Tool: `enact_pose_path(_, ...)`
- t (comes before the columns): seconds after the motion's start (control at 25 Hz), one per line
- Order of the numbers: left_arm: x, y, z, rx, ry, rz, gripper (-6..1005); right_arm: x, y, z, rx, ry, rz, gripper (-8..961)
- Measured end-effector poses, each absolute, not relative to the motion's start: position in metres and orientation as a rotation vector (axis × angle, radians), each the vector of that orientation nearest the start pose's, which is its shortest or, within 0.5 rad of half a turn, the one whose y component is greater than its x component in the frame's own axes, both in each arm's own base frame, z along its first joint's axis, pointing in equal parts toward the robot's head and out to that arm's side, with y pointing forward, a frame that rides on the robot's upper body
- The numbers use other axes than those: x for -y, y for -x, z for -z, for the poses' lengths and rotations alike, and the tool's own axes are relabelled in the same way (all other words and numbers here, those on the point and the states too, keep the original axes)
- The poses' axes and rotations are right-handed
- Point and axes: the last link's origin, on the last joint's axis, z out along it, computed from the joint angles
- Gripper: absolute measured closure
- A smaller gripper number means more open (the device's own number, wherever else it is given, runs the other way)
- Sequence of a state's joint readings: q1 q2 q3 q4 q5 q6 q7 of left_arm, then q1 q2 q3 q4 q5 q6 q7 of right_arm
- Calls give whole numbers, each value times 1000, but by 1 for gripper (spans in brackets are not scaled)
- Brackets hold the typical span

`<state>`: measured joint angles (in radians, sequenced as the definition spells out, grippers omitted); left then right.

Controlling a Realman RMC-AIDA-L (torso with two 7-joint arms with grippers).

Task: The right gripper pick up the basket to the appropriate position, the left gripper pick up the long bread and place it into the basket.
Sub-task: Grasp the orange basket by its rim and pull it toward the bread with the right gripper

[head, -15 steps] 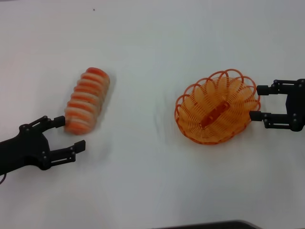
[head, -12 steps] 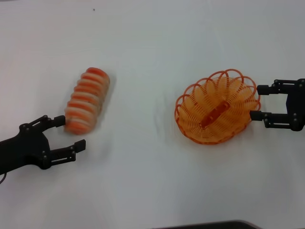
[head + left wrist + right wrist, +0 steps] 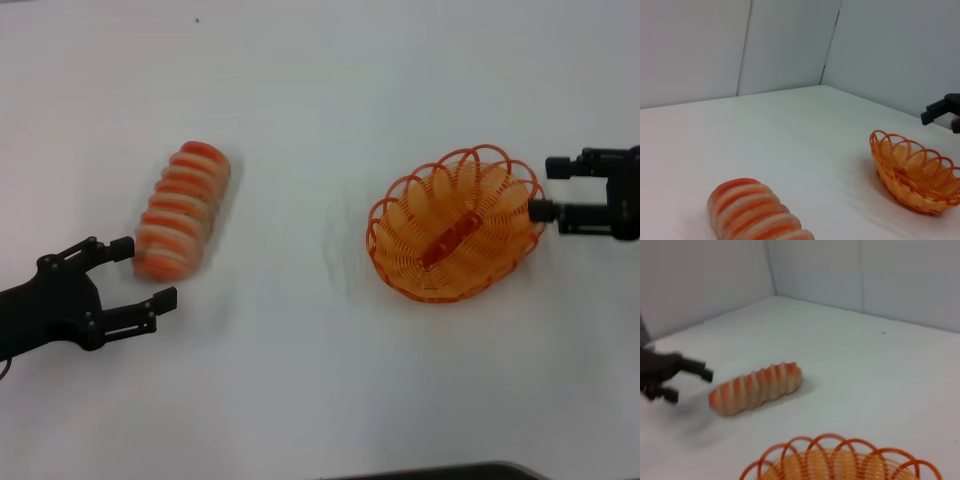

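Observation:
The long bread (image 3: 183,208), cream with orange-red ridges, lies on the white table at the left. My left gripper (image 3: 146,271) is open and empty just in front of the bread's near end, apart from it. The oval orange basket (image 3: 400,262) stands at the right. My right gripper (image 3: 544,188) is open at the basket's right rim, one finger right at the rim's loops. The left wrist view shows the bread (image 3: 757,212), the basket (image 3: 900,187) and the right gripper (image 3: 942,107). The right wrist view shows the bread (image 3: 757,387), the basket rim (image 3: 850,467) and the left gripper (image 3: 690,385).
The white table (image 3: 320,380) runs wide between the bread and the basket. White walls stand behind the table (image 3: 790,45). A dark edge (image 3: 440,472) shows at the table's front.
My right gripper has shifted away from me along the basket's right rim, and its fingers stand slightly closer together. My left gripper has barely moved. Bread and basket have not moved.

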<state>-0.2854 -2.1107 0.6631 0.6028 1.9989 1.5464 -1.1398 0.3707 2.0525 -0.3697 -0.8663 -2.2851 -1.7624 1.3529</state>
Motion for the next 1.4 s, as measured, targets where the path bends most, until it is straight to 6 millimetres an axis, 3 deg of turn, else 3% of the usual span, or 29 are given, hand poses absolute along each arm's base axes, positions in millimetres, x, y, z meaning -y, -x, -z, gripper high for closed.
enact_pose_path(0.16,-252,329,19,688,2622,651,65,-288,-322,-81,-1064,2554,-499,233)
enact_pose_path(0.32,-253,329,17,676,2622,647,65,-305,-296,-99,-1241,2539,-469,234)
enact_pose_path(0.6,-255,328,15,663,2623,642,65,-343,-263,-113,-1453,2424,-123,238)
enact_pose_path(0.72,-255,327,15,658,2623,643,65,-357,-253,-105,-1422,2418,71,238)
enact_pose_path(0.88,-255,327,16,659,2624,649,65,-367,-245,-87,-1375,2449,193,239)
enact_pose_path(1.4,-256,325,15,644,2626,651,65,-370,-272,-40,-1444,2445,329,238)
